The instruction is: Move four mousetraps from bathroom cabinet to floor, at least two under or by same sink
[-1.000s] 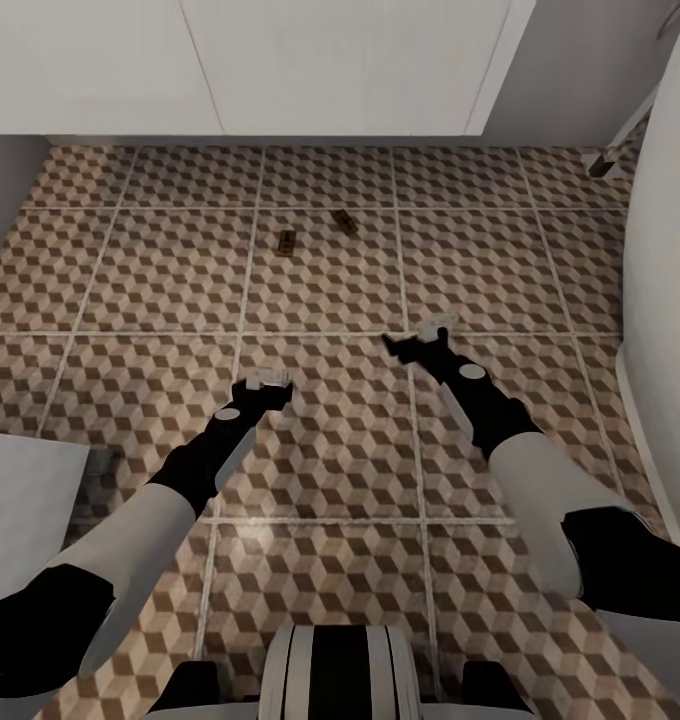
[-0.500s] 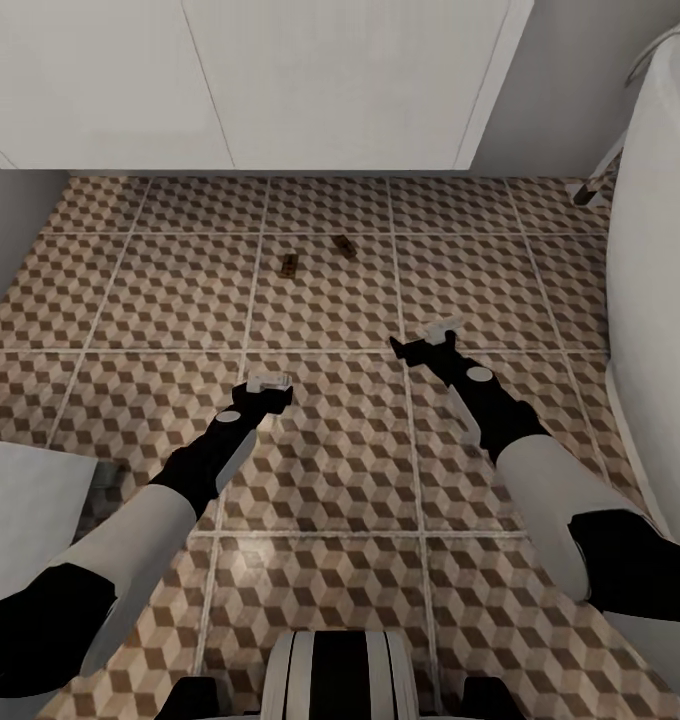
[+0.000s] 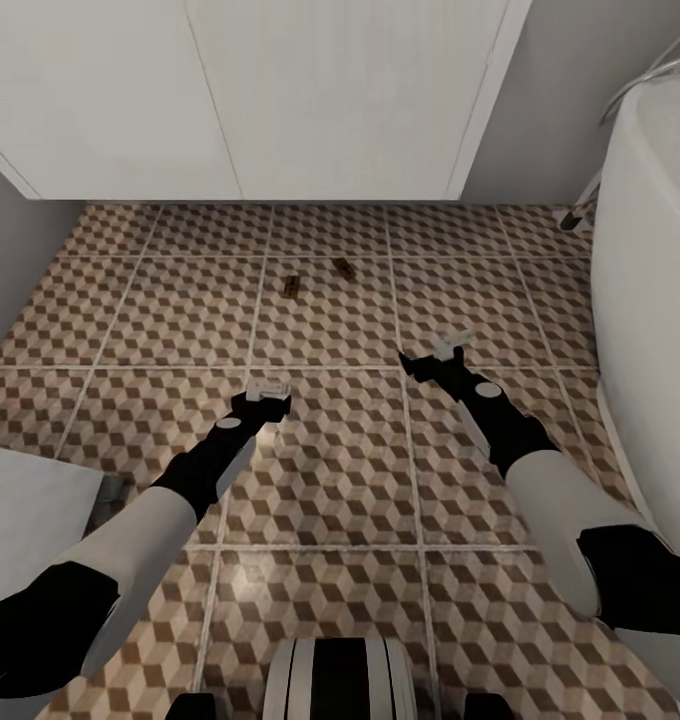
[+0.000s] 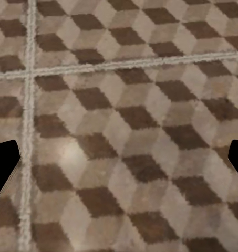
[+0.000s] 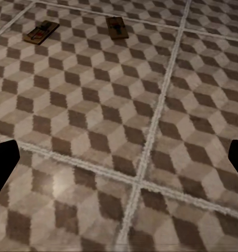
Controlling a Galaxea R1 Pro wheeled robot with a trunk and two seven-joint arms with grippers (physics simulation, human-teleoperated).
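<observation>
Two mousetraps (image 3: 293, 287) (image 3: 344, 268) lie flat on the bathroom floor (image 3: 320, 470) near white cupboard doors (image 3: 280, 100), long axes diverging, one pointing roughly doorward, the other angled. Left gripper (image 3: 268, 391) and right gripper (image 3: 450, 348) hover spread, empty.

Head looks steeply down; wrists hover close, apparently; all share bathroom floor (image 3: 320, 320).

Two small flat brown wooden mousetraps lie on the cube-patterned brown, beige and white tiled bathroom floor (image 3: 180, 310) in the upper middle of the head view: one (image 3: 293, 287) left, the other (image 3: 343, 268) just right, apart, angled differently.
</observation>
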